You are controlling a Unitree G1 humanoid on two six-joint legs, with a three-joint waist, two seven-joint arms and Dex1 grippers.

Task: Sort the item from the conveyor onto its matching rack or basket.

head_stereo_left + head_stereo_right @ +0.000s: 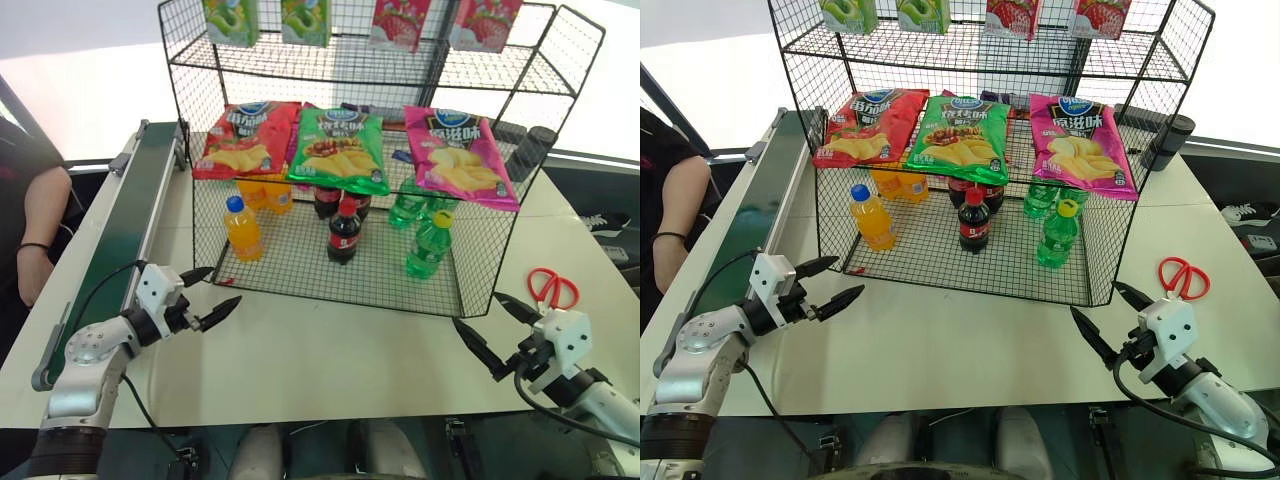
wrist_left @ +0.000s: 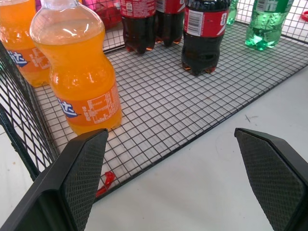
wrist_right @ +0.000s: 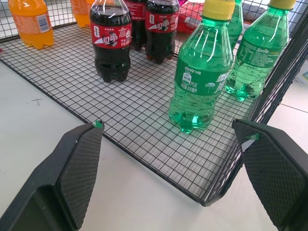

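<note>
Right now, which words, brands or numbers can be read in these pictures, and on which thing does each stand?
"Sprite": label of the rear green soda bottle.
Front green soda bottle: white label print, too small to read.
Cola bottle: white Chinese brand characters, not clearly readable.
Orange-drink bottle: blue characters, cut off.
Chip bags: Chinese print, too blurred.

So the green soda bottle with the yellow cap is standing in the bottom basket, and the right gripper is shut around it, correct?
Not quite. The green bottle does stand in the bottom basket, but the right gripper is not shut around it: the right wrist view shows its fingers spread wide and holding nothing, in front of the basket over the table.
</note>
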